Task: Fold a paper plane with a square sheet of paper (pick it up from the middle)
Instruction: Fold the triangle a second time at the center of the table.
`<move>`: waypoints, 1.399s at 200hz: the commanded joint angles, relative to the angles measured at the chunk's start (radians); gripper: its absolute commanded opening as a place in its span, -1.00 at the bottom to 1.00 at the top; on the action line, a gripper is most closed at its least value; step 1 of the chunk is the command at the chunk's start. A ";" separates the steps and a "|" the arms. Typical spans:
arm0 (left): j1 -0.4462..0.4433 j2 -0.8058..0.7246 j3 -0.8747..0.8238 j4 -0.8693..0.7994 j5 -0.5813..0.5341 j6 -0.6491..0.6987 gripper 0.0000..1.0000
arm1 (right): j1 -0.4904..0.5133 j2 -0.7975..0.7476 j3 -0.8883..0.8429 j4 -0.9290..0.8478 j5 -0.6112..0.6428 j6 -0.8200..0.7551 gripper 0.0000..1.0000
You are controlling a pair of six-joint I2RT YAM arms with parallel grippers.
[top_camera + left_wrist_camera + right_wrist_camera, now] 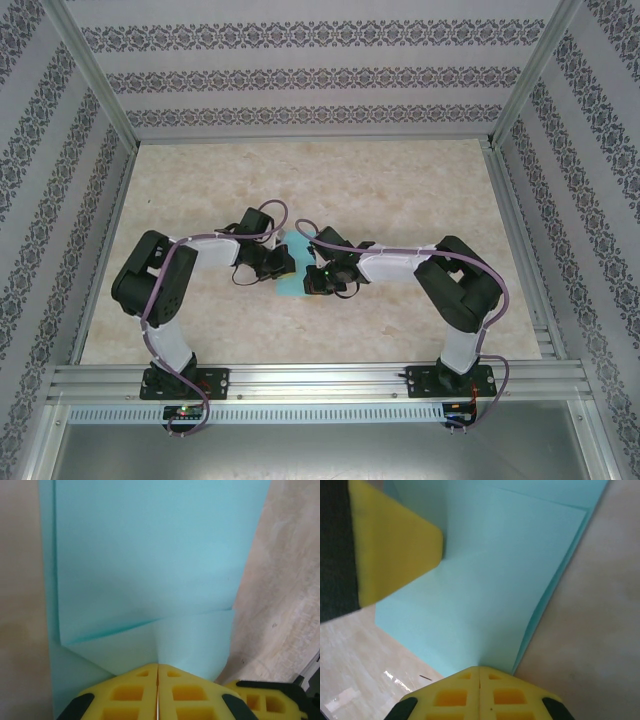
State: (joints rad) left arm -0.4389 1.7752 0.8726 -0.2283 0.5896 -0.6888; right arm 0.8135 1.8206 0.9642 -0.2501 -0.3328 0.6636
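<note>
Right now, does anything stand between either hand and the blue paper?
Nothing visible does. The left hand is shut and on top of the partly folded paper, and the right hand is shut on an edge of it.

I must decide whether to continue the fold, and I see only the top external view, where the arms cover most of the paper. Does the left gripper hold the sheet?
Observer: No. In the left wrist view the left gripper is shut and on top of the sheet of paper.
Operator: And the right one?
Observer: In the right wrist view the right gripper is shut on an edge of the sheet.
Operator: Is the sheet one flat layer?
Observer: No. The left wrist view shows a slanted crease just ahead of the gripper, with one layer lying over another.
</note>
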 commanded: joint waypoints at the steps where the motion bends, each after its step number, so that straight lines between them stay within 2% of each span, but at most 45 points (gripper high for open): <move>1: -0.038 -0.080 -0.021 0.035 0.014 -0.006 -0.80 | 0.001 0.023 -0.022 -0.081 0.052 0.016 -0.88; 30: -0.070 -0.102 -0.057 0.049 0.020 -0.030 -0.82 | 0.001 0.029 -0.016 -0.087 0.054 0.018 -0.89; 96: -0.106 -0.041 -0.074 0.095 0.045 -0.076 -0.99 | 0.001 0.030 -0.021 -0.090 0.058 0.020 -0.92; 155: -0.114 -0.004 -0.075 0.124 0.054 -0.097 -0.99 | 0.002 0.034 -0.023 -0.090 0.057 0.019 -0.92; 236: -0.102 0.030 -0.086 0.117 -0.082 -0.127 -1.00 | 0.013 0.057 -0.040 -0.167 0.098 -0.007 -0.92; 280: -0.064 0.026 -0.092 0.120 -0.104 -0.133 -1.00 | 0.020 0.066 -0.055 -0.220 0.147 -0.021 -0.92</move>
State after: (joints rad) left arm -0.5236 1.7565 0.8017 -0.1459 0.6193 -0.7990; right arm 0.8116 1.8198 0.9668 -0.2802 -0.3119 0.6849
